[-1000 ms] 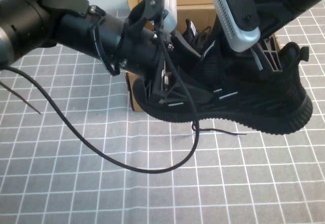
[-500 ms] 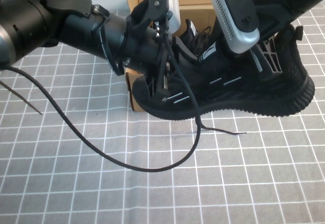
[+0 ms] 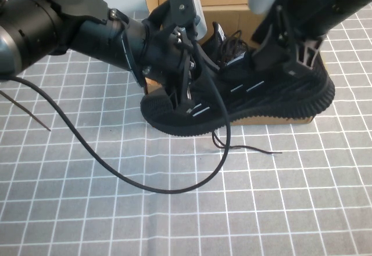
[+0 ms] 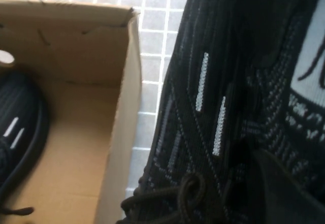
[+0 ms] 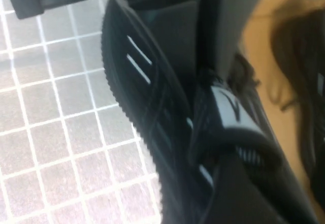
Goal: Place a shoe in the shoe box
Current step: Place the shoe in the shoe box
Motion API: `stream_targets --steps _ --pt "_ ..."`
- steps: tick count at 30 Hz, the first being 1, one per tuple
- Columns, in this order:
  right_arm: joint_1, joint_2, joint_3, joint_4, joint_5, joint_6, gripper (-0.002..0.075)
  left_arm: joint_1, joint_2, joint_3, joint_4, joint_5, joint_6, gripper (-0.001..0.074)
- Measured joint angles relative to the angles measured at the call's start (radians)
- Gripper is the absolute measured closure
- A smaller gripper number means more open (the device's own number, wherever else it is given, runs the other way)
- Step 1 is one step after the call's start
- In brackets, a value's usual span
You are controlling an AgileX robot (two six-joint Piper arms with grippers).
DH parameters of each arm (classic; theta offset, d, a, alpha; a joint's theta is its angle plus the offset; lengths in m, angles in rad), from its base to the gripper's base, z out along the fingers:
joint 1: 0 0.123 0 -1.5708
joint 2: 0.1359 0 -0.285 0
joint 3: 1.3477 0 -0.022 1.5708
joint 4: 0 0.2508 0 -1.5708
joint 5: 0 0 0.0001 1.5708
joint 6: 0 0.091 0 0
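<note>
The table is covered with a grey cloth marked in a white grid. At its far side stands the shoe box, brown corrugated cardboard, its lid flap raised behind; in the left wrist view another black sneaker with white dashes lies inside on the box floor.

The left arm reaches in from the left and the right arm comes down from the upper right, both meeting over the shoe.

The shoe is a black knit sneaker with a ribbed black sole, thin white dashes on its side and a white tongue tag. It lies lengthwise along the near edge of the box, its toe past the box's left corner and its heel toward the right; whether it rests on the rim or hangs against the front wall cannot be told. Its long black laces trail down onto the table.

The left claw is clenched on the shoe near the toe. The right claw sits at the shoe's heel end; whether it is released or grasping cannot be told.

A black cable loops across the table.
</note>
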Motion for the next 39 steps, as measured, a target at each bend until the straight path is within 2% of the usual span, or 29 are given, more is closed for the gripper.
stream_targets --steps 5,10,12,15,28,39 --pt "0.000 -0.085 -0.004 -0.101 0.002 0.189 0.0438 -0.002 0.000 0.000 0.021 -0.084 0.000 0.0714" --pt "0.000 -0.189 0.003 -0.158 0.004 0.443 0.0593 -0.004 0.012 -0.039 0.060 -0.182 0.010 0.0714" --pt "0.000 -0.234 0.029 -0.166 0.005 0.485 0.0671 -0.004 0.022 -0.078 0.067 -0.188 0.011 0.0714" --pt "0.000 -0.294 0.090 -0.170 0.008 0.535 0.0720 -0.004 0.051 -0.160 0.076 -0.186 0.014 0.0715" --pt "0.000 -0.581 0.465 -0.276 0.008 0.673 0.0742 -0.004 0.309 -0.503 0.110 -0.171 0.019 0.0715" --pt "0.000 -0.787 0.667 -0.366 -0.057 0.721 0.0742 -0.004 0.325 -0.696 0.109 -0.180 0.027 0.0715"
